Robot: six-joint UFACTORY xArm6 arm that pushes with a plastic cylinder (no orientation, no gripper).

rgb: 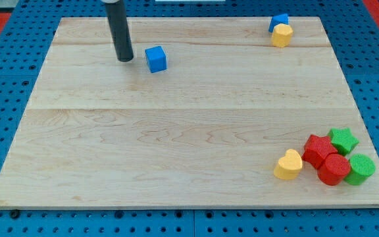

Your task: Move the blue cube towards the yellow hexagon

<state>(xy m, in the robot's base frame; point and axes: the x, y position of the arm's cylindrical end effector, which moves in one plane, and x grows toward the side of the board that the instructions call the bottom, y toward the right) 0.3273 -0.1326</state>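
My tip (125,59) rests on the wooden board (176,131) near the view's top left, the dark rod rising straight out of the top of the frame; it is a bare rod end, grasping nothing and touching no block. Just to its right, with a small gap between, sits the blue cube (156,58). The cube is turned a little on the board, one vertical edge facing toward the view's bottom, and being a cube it shows no long axis that I can make out. Well apart, at the view's top right corner, the yellow hexagon (281,35) stands touching a second blue block (279,22) that lies just behind it; that block's shape I cannot tell. At the view's bottom right there is a cluster: a yellow heart (288,164), a red block (318,149), a red cylinder (334,169), a green star (343,140) and a green cylinder (360,168), packed close together. The board is pale wood in long planks, lying on a blue perforated table (18,52), with red flooring showing at the top corners.
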